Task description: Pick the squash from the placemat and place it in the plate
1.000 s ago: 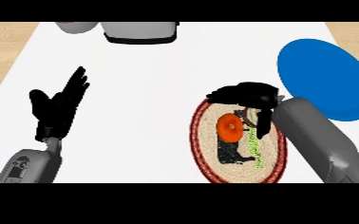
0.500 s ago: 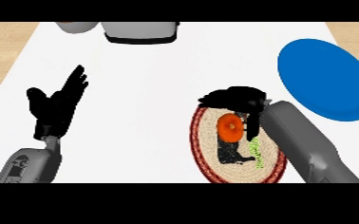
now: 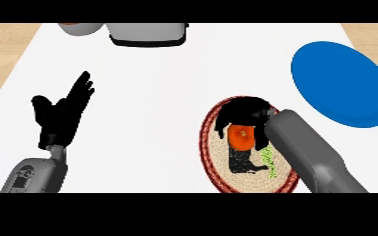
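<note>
Squash (image 3: pixel 241 135), orange, lies on the round woven placemat (image 3: pixel 212 155) with the dark red rim, in its upper half. Right hand (image 3: pixel 247 111) sits directly over it from the far side, black fingers (image 3: pixel 224 122) curled down around the squash's upper and left edges; contact looks made, squash not lifted off the mat. Grey right forearm (image 3: pixel 306 150) crosses the placemat's right portion, hiding part of it. A dark printed figure and a thin green strip (image 3: pixel 268 161) show on the mat just below the squash. Blue plate (image 3: pixel 336 82) rests on the white tabletop (image 3: pixel 162 95), up and right of the placemat, apart from it. Left hand (image 3: pixel 63 112) is at the view's left, open, fingers straight and pointing up, holding nothing. Two grey vessels (image 3: pixel 148 32) sit at the far edge.
</note>
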Action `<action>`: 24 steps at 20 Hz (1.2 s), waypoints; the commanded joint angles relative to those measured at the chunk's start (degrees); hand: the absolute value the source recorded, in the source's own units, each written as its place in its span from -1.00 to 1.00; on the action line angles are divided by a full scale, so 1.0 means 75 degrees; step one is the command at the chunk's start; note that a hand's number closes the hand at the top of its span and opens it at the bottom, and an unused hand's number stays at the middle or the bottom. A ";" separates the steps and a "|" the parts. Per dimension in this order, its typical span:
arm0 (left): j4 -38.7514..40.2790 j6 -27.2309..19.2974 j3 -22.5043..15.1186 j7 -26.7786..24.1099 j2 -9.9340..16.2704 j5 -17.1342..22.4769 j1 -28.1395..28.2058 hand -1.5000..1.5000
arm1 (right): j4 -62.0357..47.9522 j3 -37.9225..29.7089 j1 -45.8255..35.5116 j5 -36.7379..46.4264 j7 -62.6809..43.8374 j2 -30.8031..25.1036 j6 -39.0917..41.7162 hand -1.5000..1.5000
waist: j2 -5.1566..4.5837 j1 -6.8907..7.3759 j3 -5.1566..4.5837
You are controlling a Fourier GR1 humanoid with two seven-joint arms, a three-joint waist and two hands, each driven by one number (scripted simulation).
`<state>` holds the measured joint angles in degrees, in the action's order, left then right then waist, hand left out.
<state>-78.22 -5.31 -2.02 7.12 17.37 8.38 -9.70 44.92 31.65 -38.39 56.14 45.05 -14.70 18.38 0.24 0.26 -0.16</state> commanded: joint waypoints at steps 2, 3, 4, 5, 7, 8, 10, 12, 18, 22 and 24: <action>0.0027 0.0090 0.0064 0.0023 -0.0071 -0.0194 -0.0071 0.00 | -0.0010 -0.0118 0.0080 0.0180 0.0870 -0.0164 0.0268 1.00 | -0.0035 -0.0011 0.0020; -0.0358 0.0066 0.0147 0.0082 -0.0004 -0.0104 0.0271 0.00 | 0.0558 0.0091 0.0793 0.0187 0.0563 -0.0111 0.0173 1.00 | -0.0015 -0.0035 0.0020; 0.0079 -0.0072 0.0090 -0.0008 -0.0293 -0.0247 -0.0157 0.00 | -0.0384 -0.0213 0.0149 0.0280 0.0548 0.0276 0.0003 1.00 | -0.0045 0.0008 0.0021; 0.0487 0.0117 0.0309 -0.0080 -0.0145 -0.0110 -0.0461 0.00 | -0.0116 -0.0164 0.0574 0.0221 0.0876 -0.0035 -0.0232 1.00 | -0.0046 -0.0037 0.0020; -0.0696 0.0157 0.0258 0.0386 -0.0026 -0.0023 0.0443 0.00 | 0.1017 -0.0299 0.0850 0.0094 0.0514 -0.0297 0.0385 1.00 | -0.0007 -0.0024 0.0020; 0.0093 0.0285 0.0439 0.0134 0.0064 -0.0058 -0.0165 0.00 | 0.1264 -0.0226 0.1164 0.0032 0.0370 -0.0054 0.0264 1.00 | -0.0017 -0.0080 0.0018; -0.0168 0.0302 0.0424 0.0367 0.0062 0.0011 -0.0119 0.00 | 0.0888 -0.0514 0.1358 0.0088 0.0093 0.0374 -0.1052 1.00 | -0.0025 -0.0042 0.0023; 0.0089 0.0227 0.0360 -0.0042 -0.0062 -0.0149 0.0033 0.00 | 0.1214 -0.1070 0.1536 -0.0139 -0.0527 -0.0032 -0.0896 1.00 | -0.0014 -0.0118 0.0019; -0.0437 0.0199 0.0564 0.0114 0.0128 -0.0002 0.0681 0.00 | 0.3126 -0.2401 0.2858 -0.0805 -0.2006 -0.0725 -0.1452 1.00 | 0.0136 -0.0426 0.0004; -0.0469 0.0000 0.0386 0.0399 -0.0096 -0.0110 0.0350 0.00 | 0.4461 -0.3465 0.3135 -0.1582 -0.2131 -0.0672 -0.2193 1.00 | 0.0142 -0.0573 0.0015; -0.0216 -0.0020 0.0448 0.0149 -0.0053 -0.0224 0.0365 0.00 | 0.5050 -0.3898 0.3374 -0.1798 -0.2272 -0.0589 -0.2680 1.00 | 0.0086 -0.0543 0.0012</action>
<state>-80.59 -4.95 1.18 8.66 17.05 7.34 -6.71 74.62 8.80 -15.49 46.51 30.37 -19.03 2.85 1.03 -3.38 -0.09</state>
